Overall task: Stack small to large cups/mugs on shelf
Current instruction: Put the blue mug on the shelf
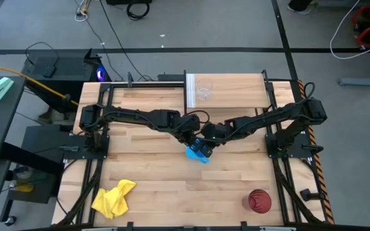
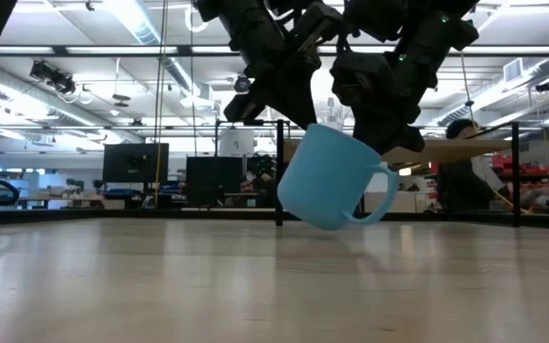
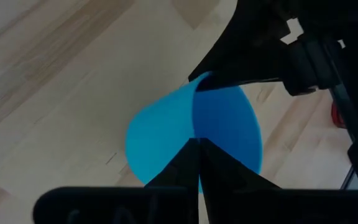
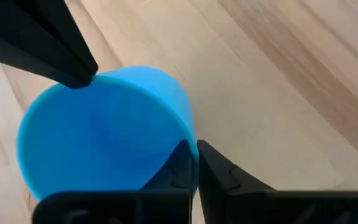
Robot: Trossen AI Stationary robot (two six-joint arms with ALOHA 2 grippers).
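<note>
Blue mug (image 2: 330, 177) tilted, lifted off mid-table, rim pinched by both left gripper (image 3: 197, 144) and right gripper (image 4: 194, 163), clear cup (image 1: 203, 90) on shelf (image 1: 236, 92) behind, red tumbler (image 1: 259, 201) and yellow cloth (image 1: 113, 198) well apart at near edge.

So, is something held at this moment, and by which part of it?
Yes: the blue mug hangs tilted above the table, pinched at its rim by both the left gripper and the right gripper.
</note>
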